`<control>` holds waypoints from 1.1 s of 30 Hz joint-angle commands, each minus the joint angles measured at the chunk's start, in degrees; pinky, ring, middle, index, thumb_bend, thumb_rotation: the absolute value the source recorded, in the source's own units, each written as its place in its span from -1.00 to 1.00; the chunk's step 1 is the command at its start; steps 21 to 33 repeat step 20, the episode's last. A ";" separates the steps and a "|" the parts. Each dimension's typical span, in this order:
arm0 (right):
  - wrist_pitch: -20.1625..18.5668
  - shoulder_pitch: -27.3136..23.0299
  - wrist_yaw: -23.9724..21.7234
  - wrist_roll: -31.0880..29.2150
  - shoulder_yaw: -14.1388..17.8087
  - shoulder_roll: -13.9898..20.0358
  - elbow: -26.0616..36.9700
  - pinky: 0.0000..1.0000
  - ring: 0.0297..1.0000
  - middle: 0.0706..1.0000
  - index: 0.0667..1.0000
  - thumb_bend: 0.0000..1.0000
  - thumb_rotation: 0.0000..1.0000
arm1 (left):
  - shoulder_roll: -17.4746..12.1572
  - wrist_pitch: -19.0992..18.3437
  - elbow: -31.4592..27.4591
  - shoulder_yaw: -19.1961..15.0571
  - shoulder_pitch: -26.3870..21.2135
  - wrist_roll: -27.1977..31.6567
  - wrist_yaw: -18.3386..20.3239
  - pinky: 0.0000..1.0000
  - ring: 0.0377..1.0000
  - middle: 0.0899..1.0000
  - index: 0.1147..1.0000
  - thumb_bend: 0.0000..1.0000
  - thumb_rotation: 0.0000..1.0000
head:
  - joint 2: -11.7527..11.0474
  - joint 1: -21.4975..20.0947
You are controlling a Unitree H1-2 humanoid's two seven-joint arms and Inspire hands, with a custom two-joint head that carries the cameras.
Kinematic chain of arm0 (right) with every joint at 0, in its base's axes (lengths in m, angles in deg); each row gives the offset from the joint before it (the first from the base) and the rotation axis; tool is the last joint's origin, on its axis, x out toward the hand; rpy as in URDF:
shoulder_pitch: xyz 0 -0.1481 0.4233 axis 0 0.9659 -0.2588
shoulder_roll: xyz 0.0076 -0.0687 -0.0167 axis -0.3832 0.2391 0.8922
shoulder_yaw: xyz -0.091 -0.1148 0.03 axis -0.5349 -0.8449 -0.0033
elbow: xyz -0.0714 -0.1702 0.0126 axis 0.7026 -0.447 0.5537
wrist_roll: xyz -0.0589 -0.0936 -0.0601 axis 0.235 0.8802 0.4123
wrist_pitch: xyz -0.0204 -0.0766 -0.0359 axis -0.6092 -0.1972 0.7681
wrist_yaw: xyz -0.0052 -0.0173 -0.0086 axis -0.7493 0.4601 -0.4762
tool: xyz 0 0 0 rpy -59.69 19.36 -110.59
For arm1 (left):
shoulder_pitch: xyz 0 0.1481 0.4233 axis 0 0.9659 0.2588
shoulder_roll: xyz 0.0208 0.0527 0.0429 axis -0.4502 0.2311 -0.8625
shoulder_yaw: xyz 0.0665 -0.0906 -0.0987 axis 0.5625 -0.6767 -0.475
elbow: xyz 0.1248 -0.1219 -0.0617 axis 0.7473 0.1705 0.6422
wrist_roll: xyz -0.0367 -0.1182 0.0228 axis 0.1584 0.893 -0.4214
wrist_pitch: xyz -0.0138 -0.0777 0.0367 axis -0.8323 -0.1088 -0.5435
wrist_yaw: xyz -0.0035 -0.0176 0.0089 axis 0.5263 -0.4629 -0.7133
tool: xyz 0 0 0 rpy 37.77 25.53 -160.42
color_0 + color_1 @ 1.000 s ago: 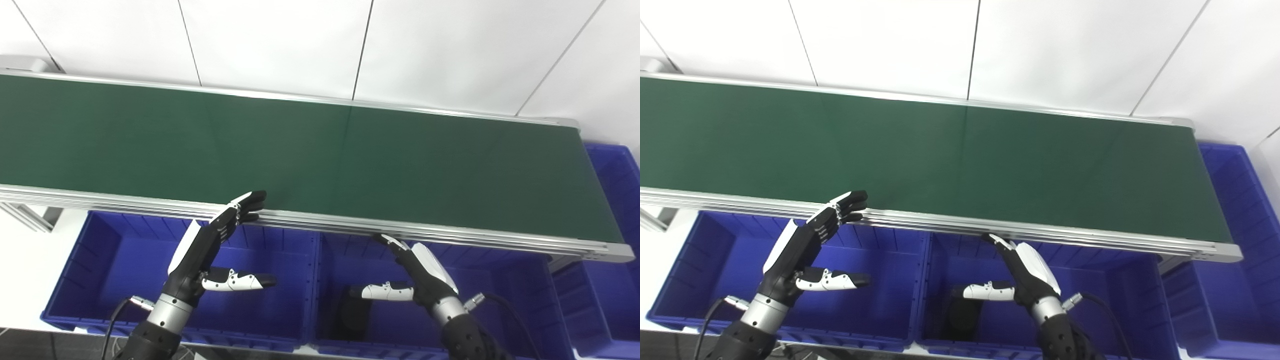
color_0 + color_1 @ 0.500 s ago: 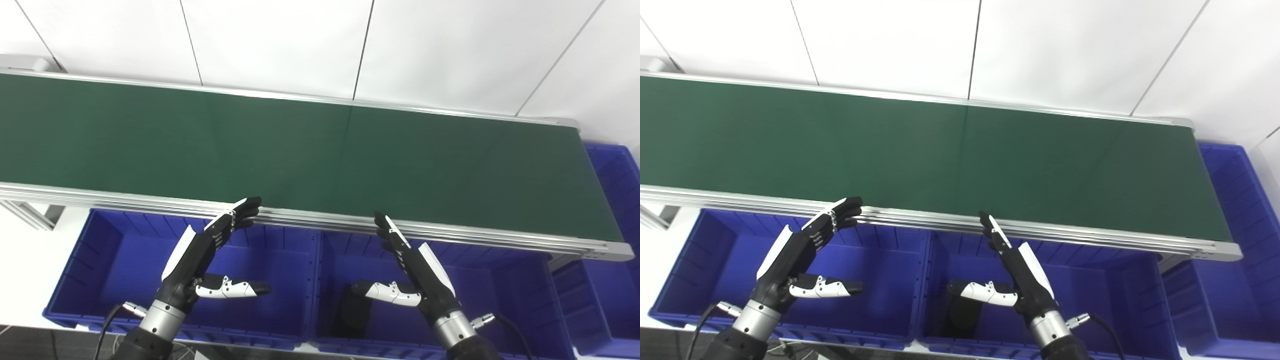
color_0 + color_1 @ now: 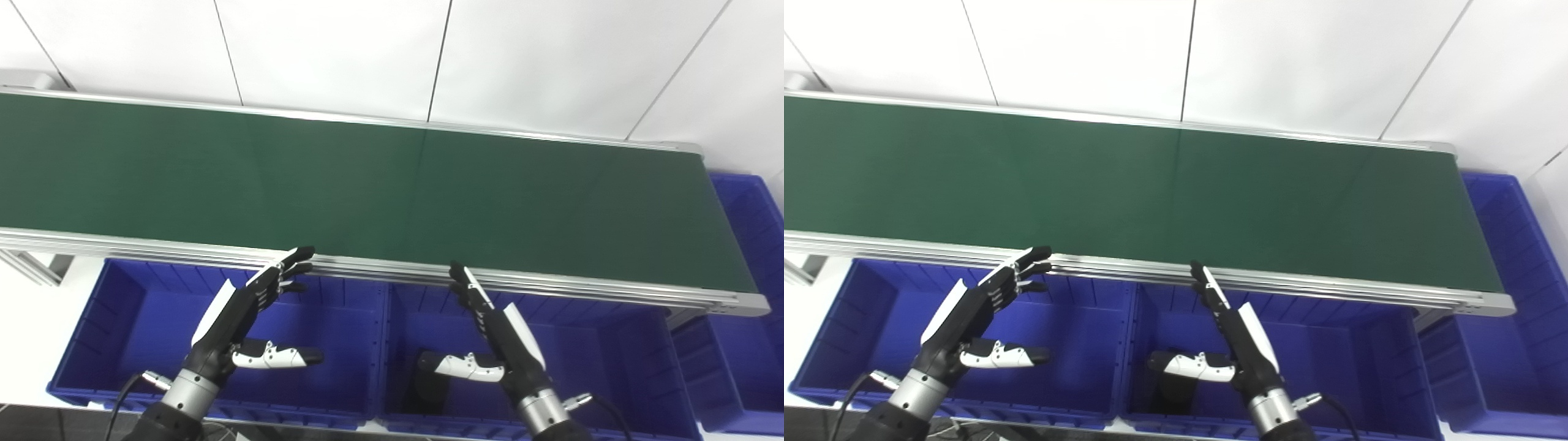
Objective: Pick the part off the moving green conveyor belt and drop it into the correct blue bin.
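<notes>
The green conveyor belt [image 3: 392, 190] runs across the view and carries no part. My left hand [image 3: 245, 318] is open and empty, held over the left blue bin [image 3: 122, 324] with its fingertips near the belt's front rail. My right hand [image 3: 496, 331] is open and empty over the middle blue bin [image 3: 612, 355], fingers pointing up toward the rail. A dark part [image 3: 429, 386] lies on the floor of the middle bin, below my right thumb. The same hands show in the right eye view, left hand [image 3: 974, 318] and right hand [image 3: 1234, 337].
A third blue bin [image 3: 750, 294] stands at the belt's right end. The belt's aluminium front rail [image 3: 551, 285] overhangs the bins' back edges. A white wall rises behind the belt.
My right hand has straightened its fingers and risen toward the rail, then drifted left. My left hand has sunk slightly lower and left. The view has shifted a little.
</notes>
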 commanded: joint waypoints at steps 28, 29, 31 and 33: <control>2.87 -0.94 4.30 4.49 -1.02 -3.08 -1.56 0.81 0.89 0.93 1.00 1.00 -0.04 | -1.75 3.35 1.33 -1.60 -1.00 2.40 1.12 0.80 0.80 0.79 0.74 0.74 -0.38 | -0.68 -4.72; 2.87 -0.94 4.30 4.49 -1.02 -3.08 -1.56 0.81 0.89 0.93 1.00 1.00 -0.04 | -1.75 3.35 1.33 -1.60 -1.00 2.40 1.12 0.80 0.80 0.79 0.74 0.74 -0.38 | -0.68 -4.72; 2.87 -0.94 4.30 4.49 -1.02 -3.08 -1.56 0.81 0.89 0.93 1.00 1.00 -0.04 | -1.75 3.35 1.33 -1.60 -1.00 2.40 1.12 0.80 0.80 0.79 0.74 0.74 -0.38 | -0.68 -4.72; 2.87 -0.94 4.30 4.49 -1.02 -3.08 -1.56 0.81 0.89 0.93 1.00 1.00 -0.04 | -1.75 3.35 1.33 -1.60 -1.00 2.40 1.12 0.80 0.80 0.79 0.74 0.74 -0.38 | -0.68 -4.72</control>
